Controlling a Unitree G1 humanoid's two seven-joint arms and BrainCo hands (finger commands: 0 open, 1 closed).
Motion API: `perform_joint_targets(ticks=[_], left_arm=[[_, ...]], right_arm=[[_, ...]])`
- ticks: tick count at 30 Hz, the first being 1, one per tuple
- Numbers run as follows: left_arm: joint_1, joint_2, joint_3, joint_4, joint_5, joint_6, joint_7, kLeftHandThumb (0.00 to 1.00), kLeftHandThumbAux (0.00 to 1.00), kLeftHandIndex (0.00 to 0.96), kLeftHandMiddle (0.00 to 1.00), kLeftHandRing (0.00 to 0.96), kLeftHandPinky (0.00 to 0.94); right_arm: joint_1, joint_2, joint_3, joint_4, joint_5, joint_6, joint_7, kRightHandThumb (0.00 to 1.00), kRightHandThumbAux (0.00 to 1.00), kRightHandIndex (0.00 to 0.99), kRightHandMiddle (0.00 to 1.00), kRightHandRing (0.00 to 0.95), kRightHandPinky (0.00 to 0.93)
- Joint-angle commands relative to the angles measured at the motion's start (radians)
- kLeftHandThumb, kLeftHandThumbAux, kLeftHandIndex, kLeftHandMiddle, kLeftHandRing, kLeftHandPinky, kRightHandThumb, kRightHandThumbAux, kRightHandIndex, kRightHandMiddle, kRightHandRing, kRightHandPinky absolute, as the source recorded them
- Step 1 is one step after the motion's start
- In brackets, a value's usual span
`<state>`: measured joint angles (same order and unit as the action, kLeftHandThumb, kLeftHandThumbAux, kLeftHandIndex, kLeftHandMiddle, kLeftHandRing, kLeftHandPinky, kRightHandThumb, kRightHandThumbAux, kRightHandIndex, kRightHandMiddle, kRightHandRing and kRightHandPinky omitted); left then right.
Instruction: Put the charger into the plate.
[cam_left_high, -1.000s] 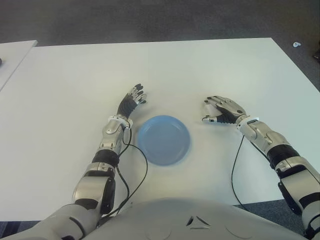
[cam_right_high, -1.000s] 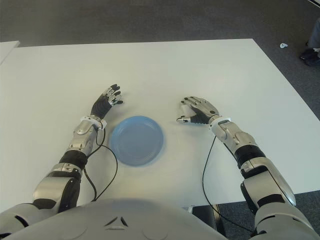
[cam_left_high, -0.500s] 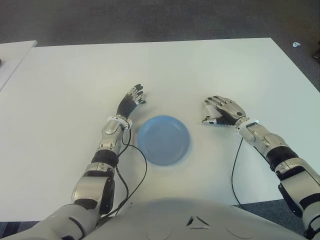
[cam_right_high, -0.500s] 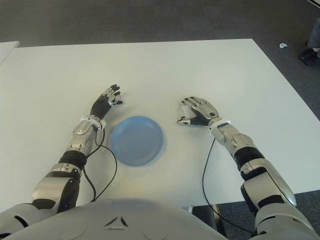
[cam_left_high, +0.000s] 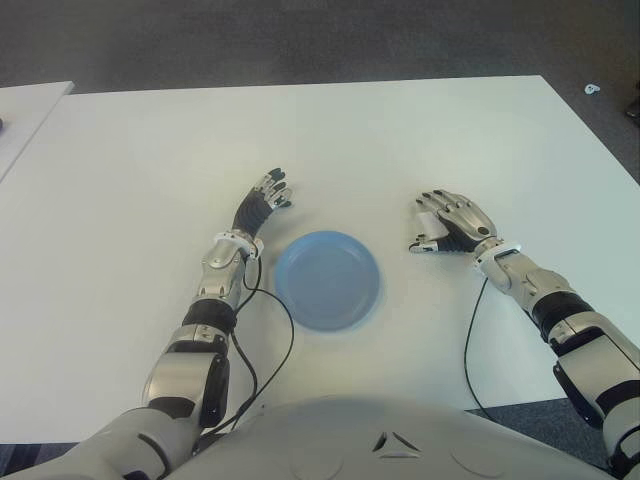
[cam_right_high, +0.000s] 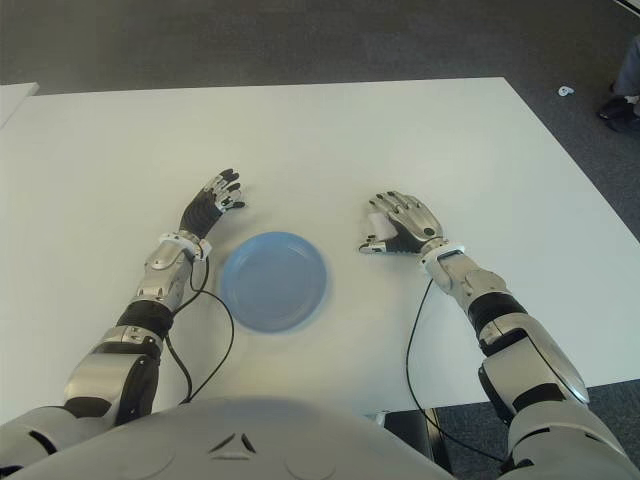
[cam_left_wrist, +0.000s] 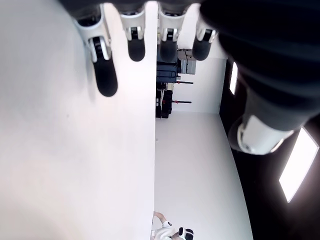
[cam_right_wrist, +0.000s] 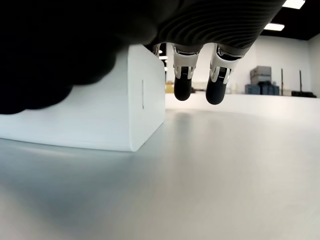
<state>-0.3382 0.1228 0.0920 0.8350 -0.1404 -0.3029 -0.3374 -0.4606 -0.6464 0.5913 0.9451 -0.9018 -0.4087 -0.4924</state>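
A white box-shaped charger (cam_right_wrist: 95, 100) stands on the white table (cam_left_high: 400, 130) under my right hand (cam_left_high: 448, 222), to the right of the plate. The hand's palm covers most of it in the eye views, where only a white edge (cam_right_high: 376, 218) shows by the thumb. In the right wrist view the fingers (cam_right_wrist: 182, 82) hang straight past the charger and are not wrapped around it. The round blue plate (cam_left_high: 327, 280) lies between my hands with nothing in it. My left hand (cam_left_high: 266, 198) shows just left of the plate, its fingers stretched out and holding nothing.
Black cables (cam_left_high: 270, 330) run along both forearms over the table near the front edge. A second white table (cam_left_high: 25, 110) stands at the far left. Dark carpet lies beyond the far edge.
My right hand has shifted slightly to the right and toward me, with the forearm dropping lower. The left hand and the plate have not moved.
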Motion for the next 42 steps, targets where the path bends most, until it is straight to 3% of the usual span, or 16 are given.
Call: perform_joint_targets(ticks=[1, 18, 28, 36, 38, 42], left_arm=[[0.042, -0.001, 0.001, 0.037, 0.002, 0.051, -0.013, 0.128, 0.635, 0.02, 0.033, 0.038, 0.088], [0.056, 0.007, -0.005, 0.003, 0.014, 0.067, -0.01, 0.102, 0.645, 0.009, 0.023, 0.029, 0.076], [0.066, 0.011, -0.009, -0.017, 0.02, 0.077, -0.009, 0.091, 0.635, 0.01, 0.024, 0.027, 0.068], [0.07, 0.01, -0.008, -0.029, 0.015, 0.091, -0.015, 0.086, 0.636, 0.013, 0.021, 0.027, 0.076], [0.073, 0.01, -0.009, -0.038, 0.014, 0.096, -0.016, 0.086, 0.636, 0.013, 0.021, 0.027, 0.077], [0.079, 0.008, -0.01, -0.051, 0.014, 0.105, -0.015, 0.085, 0.637, 0.015, 0.02, 0.027, 0.077]], right_arm=[[0.025, 0.019, 0.05, 0.069, -0.038, -0.006, -0.001, 0.269, 0.149, 0.0, 0.0, 0.0, 0.0], [-0.037, 0.024, 0.135, 0.203, -0.063, -0.017, -0.169, 0.241, 0.172, 0.0, 0.0, 0.0, 0.0], [-0.051, 0.028, 0.15, 0.24, -0.042, -0.044, -0.199, 0.226, 0.174, 0.0, 0.0, 0.0, 0.005], [-0.05, 0.032, 0.128, 0.246, -0.003, -0.083, -0.181, 0.254, 0.194, 0.0, 0.008, 0.023, 0.132], [-0.049, 0.03, 0.121, 0.242, 0.006, -0.096, -0.175, 0.267, 0.199, 0.068, 0.07, 0.074, 0.171], [-0.049, 0.026, 0.113, 0.236, 0.01, -0.117, -0.174, 0.322, 0.216, 0.245, 0.313, 0.301, 0.355]])
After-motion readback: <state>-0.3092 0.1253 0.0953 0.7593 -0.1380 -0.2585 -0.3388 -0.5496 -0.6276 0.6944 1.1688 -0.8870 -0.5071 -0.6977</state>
